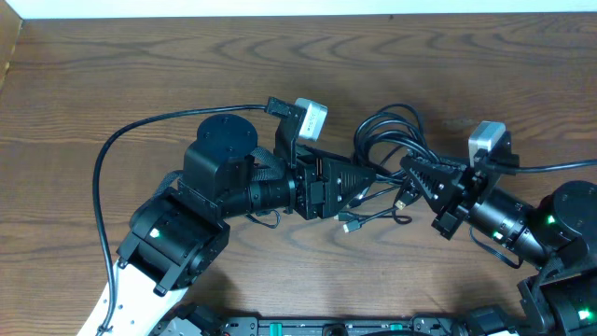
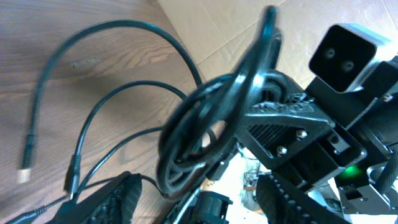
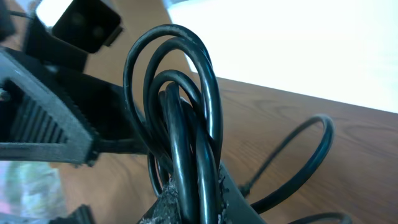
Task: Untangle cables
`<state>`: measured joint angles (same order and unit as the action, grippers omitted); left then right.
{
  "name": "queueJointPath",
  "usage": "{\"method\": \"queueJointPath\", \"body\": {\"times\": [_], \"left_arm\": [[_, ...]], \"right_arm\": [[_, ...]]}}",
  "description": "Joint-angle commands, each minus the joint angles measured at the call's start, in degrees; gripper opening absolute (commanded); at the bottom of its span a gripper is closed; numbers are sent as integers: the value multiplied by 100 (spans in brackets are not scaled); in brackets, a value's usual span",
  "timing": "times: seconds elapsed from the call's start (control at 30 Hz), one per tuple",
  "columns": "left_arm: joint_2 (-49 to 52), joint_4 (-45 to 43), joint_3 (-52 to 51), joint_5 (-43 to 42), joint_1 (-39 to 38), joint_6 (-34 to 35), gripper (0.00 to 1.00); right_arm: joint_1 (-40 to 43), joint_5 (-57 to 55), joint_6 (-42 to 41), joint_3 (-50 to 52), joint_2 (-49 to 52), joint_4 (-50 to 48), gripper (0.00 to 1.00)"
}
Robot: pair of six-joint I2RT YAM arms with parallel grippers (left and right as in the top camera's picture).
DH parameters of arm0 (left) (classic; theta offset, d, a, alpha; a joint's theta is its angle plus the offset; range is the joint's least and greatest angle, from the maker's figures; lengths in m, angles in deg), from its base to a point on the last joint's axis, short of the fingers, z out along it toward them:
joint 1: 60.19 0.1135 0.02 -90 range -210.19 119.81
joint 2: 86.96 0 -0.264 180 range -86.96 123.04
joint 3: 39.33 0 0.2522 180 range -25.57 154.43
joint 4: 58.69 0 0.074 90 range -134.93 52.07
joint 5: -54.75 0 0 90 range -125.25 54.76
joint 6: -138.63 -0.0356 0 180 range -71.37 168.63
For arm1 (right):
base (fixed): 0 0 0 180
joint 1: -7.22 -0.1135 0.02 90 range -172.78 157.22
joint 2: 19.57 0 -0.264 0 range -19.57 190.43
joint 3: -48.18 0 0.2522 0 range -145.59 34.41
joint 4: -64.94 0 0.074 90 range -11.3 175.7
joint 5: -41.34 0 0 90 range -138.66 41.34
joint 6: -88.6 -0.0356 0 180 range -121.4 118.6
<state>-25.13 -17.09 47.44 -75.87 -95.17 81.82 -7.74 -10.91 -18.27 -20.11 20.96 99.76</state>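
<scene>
The cables (image 1: 392,131) form a black looped clump at the table's middle right, and loose plug ends (image 1: 347,226) trail toward the front. My right gripper (image 1: 408,168) reaches in from the right and is shut on the bundle. In the right wrist view the loops (image 3: 180,93) rise straight out of the gripper (image 3: 193,199). My left gripper (image 1: 368,182) points right and meets the clump head-on. In the left wrist view its fingers (image 2: 112,199) stand wide apart, with the bundle (image 2: 199,118) hanging just ahead of the gripper (image 2: 199,205), ungripped.
The left arm's own thick cable (image 1: 121,149) arcs over the left half of the wooden table (image 1: 140,75). The table's far edge (image 1: 280,17) meets a white surface. A loose cord with a plug (image 2: 28,155) hangs above the wood.
</scene>
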Motion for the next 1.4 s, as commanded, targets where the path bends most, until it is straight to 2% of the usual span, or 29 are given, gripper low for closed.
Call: {"method": "queueJointPath", "body": {"times": [0.0,0.37,0.47,0.67,0.73,0.8,0.83,1.07,1.17,1.27,1.33,1.37], "left_arm": [[-9,-101,146,-74,15,-39,68],[-9,-444,146,-103,13,24,68],[-9,-487,146,-98,-35,48,54],[42,-785,146,-72,-376,-4,39],[66,-776,146,-50,-422,-63,27],[72,-758,146,-46,-420,-63,12],[70,-758,146,-28,-420,-66,8],[55,-693,146,391,-415,-92,8],[52,-426,146,686,-415,-463,7],[50,122,146,1032,-415,-1318,7],[50,433,146,1045,-415,-1799,7],[48,538,146,1045,-415,-1939,7]], "right_arm": [[-9,417,-334,-7,-39,-133,1],[-9,706,-544,-7,-39,-157,1],[-9,721,-542,-7,-39,-157,1],[-9,721,-538,-7,-39,-157,1],[-7,717,-535,-7,-39,-160,1],[-7,671,-455,-7,-39,-133,7],[-7,673,-304,-7,-39,-109,11],[-2,-37,485,-7,-39,634,17],[-2,-459,540,-7,-42,883,36],[-2,-951,535,-7,-42,1062,74],[-2,-1224,535,-7,-42,1145,84],[-2,-1318,535,-7,-42,1176,86]]}}
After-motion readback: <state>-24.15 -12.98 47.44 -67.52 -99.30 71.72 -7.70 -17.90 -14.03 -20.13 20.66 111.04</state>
